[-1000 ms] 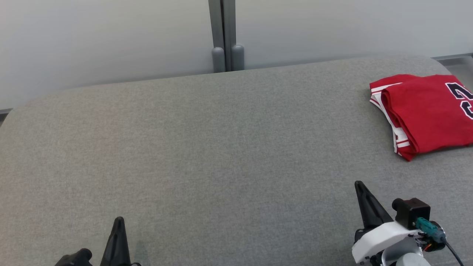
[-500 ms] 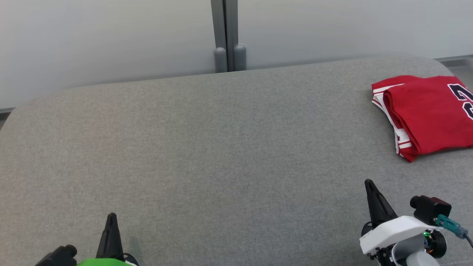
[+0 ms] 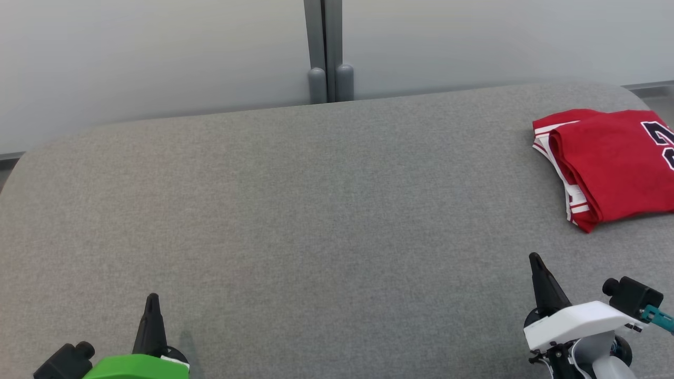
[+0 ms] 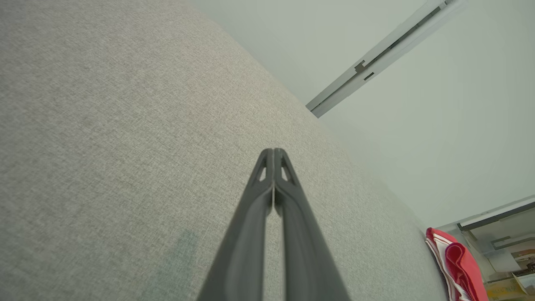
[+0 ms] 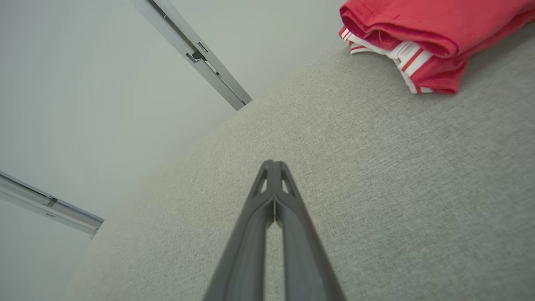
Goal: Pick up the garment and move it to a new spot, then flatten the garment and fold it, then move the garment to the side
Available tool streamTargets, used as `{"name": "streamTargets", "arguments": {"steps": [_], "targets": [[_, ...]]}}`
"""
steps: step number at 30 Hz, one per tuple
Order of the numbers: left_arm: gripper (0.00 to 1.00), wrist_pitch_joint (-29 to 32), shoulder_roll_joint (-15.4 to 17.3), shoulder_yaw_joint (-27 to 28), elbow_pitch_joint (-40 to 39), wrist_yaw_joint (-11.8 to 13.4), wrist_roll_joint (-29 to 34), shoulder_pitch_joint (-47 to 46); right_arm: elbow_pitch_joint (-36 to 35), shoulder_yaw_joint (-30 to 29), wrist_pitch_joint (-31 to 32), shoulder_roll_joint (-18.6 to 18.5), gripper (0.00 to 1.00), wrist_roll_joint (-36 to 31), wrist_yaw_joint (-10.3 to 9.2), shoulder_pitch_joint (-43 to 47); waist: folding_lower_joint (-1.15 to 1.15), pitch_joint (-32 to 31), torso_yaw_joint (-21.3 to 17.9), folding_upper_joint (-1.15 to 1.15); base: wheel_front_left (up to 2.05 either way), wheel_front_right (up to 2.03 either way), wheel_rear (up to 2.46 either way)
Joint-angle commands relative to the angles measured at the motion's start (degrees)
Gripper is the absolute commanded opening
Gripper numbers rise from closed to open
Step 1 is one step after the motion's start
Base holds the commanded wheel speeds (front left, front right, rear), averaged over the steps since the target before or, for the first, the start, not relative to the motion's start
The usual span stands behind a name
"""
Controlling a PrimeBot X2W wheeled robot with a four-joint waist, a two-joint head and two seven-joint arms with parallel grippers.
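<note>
The garment (image 3: pixel 611 163) is a red jersey with white and red trim and dark numerals, lying folded at the far right of the grey padded surface (image 3: pixel 316 210). It also appears as the garment (image 5: pixel 418 37) at the top right of the right wrist view and as the garment (image 4: pixel 457 267) at the lower right of the left wrist view. My right gripper (image 3: pixel 536 258) is shut and empty, a short way in front of the garment. My left gripper (image 3: pixel 152 298) is shut and empty near the front left. Their tips are pressed together: left gripper (image 4: pixel 273 151), right gripper (image 5: pixel 273 163).
A pale wall with a grey vertical post (image 3: pixel 325 50) stands just behind the surface's rounded back edge. The surface's right end curves off beside the garment, where a bit of floor (image 3: pixel 655 95) shows.
The head view has drifted slightly, shifting the scene right and down. Both grippers stay shut; the left one's green housing has come into view, and the right one sits a little further right.
</note>
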Motion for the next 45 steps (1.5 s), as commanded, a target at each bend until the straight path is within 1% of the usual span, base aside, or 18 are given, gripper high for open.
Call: {"name": "streamTargets", "arguments": {"steps": [1,20,45], "targets": [[0.00,0.4,0.3,0.4,-0.7,0.2,-1.6,-1.7,-1.0,-0.4,0.5,-0.3,0.00,2.0,-0.02,-1.5,0.00,0.0,0.0,0.00,0.00,0.00,0.00],[0.00,4.1,0.3,1.8,-0.8,0.3,-13.4,-4.0,-1.7,-1.8,4.1,-0.3,0.00,16.1,-0.03,-1.8,0.00,-0.1,0.6,0.00,0.00,0.00,0.00],[0.00,7.9,0.4,3.3,-0.9,0.4,-25.6,-6.4,-2.3,-3.4,7.9,-0.4,0.00,30.8,-0.04,-2.3,0.00,-0.3,1.3,0.00,0.00,0.00,0.00]]}}
